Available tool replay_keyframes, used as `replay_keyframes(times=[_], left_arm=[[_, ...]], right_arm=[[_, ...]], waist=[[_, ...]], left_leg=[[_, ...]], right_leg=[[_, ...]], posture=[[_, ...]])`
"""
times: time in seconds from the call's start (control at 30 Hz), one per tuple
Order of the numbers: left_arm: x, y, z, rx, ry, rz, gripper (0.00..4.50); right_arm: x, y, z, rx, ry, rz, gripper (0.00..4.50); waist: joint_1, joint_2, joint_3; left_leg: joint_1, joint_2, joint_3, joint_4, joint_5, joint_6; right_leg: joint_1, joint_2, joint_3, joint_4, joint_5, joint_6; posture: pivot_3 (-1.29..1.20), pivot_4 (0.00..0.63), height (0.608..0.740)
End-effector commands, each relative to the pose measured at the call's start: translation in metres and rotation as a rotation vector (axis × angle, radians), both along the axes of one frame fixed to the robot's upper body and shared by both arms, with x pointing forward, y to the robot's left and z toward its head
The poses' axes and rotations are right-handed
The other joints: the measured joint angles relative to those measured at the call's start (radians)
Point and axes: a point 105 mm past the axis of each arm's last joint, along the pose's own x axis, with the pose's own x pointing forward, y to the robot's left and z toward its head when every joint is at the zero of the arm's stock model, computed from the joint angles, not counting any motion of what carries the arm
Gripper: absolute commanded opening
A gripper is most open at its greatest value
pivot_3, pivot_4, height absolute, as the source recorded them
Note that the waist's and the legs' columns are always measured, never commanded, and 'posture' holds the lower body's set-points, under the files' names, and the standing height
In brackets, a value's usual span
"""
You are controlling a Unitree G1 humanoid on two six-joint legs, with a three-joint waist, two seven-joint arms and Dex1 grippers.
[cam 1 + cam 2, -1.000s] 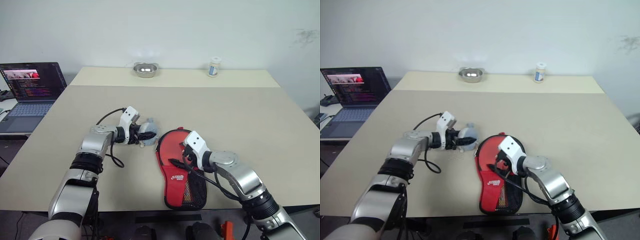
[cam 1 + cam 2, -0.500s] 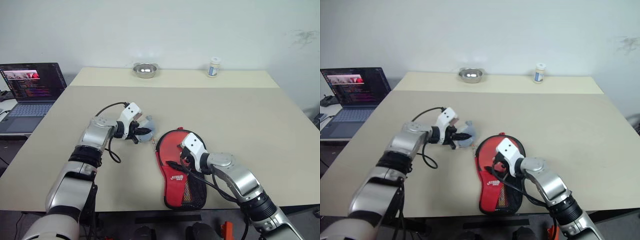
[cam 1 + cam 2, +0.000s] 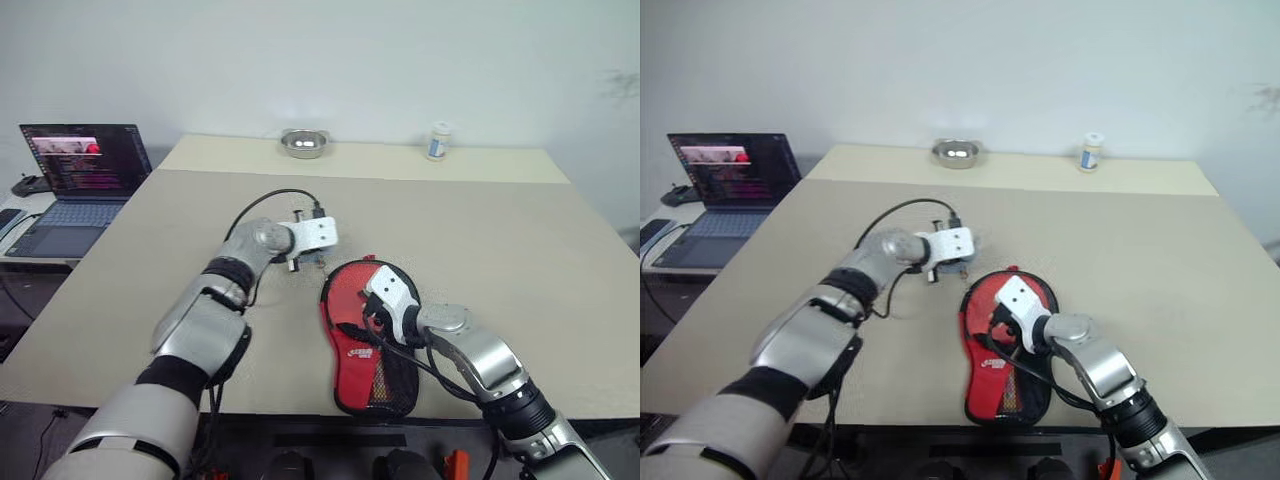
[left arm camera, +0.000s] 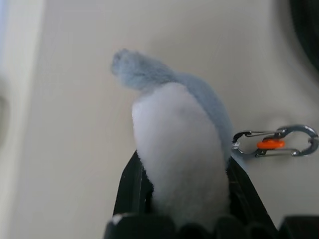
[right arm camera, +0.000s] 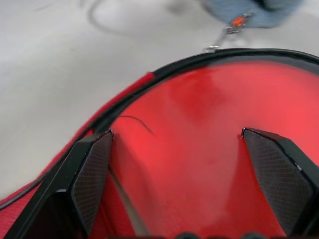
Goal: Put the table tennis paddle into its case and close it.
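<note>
1. A soft red paddle-shaped case [image 3: 365,340] with a black mesh pocket lies on the beige worktop [image 3: 520,250].
2. The right gripper [image 5: 187,164] rests over the case's round end, jaws spread wide, grasping nothing.
3. The left gripper [image 4: 182,199], just beyond the case's round end, has its jaws clenched on a grey and white plush toy [image 4: 177,139] with a silver clip [image 4: 276,142].

Both head views look down and forward over the counter [image 3: 520,230], sharing the whole scene. The 2 wrist views sit close: left on a plush toy [image 4: 182,144], right on the case [image 5: 194,139].
</note>
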Motion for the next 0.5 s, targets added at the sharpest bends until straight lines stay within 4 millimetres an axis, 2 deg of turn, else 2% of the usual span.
replay_keyframes(times=[0.03, 0.13, 0.27, 0.5], left_arm=[[0.014, -0.029, 0.051, 0.087, -0.277, -0.039, 0.53], [0.015, -0.047, 0.065, 0.143, -0.388, -0.069, 0.52], [0.008, -0.084, 0.079, 0.164, -0.494, -0.156, 0.52], [-0.019, -0.158, 0.092, 0.007, -0.511, -0.297, 0.52]], right_arm=[[-0.017, -0.002, -0.037, -0.076, 0.147, 0.021, 4.50], [-0.022, -0.001, -0.041, -0.087, 0.166, 0.034, 4.50], [-0.028, 0.000, -0.046, -0.095, 0.187, 0.040, 4.50], [-0.033, 0.000, -0.048, -0.102, 0.199, 0.033, 4.50]], waist=[[-0.003, 0.000, 0.000], [-0.007, 0.000, 0.000], [-0.008, 0.000, 0.000], [-0.002, 0.000, 0.000]], left_leg=[[-0.001, 0.000, 0.001, 0.000, 0.000, 0.000], [-0.004, 0.000, 0.002, 0.000, 0.000, 0.000], [-0.006, 0.000, 0.001, -0.002, 0.000, 0.000], [-0.007, -0.001, 0.001, -0.001, 0.000, 0.000]], right_leg=[[-0.001, 0.000, 0.000, 0.000, 0.000, 0.000], [-0.004, 0.000, 0.000, -0.001, 0.001, 0.000], [-0.007, 0.001, 0.000, -0.001, 0.003, -0.004], [-0.006, -0.001, -0.002, -0.003, 0.001, -0.001]], posture=[[0.00, 0.150, 0.740], [0.00, 0.150, 0.740], [0.00, 0.150, 0.740], [0.00, 0.150, 0.740]])
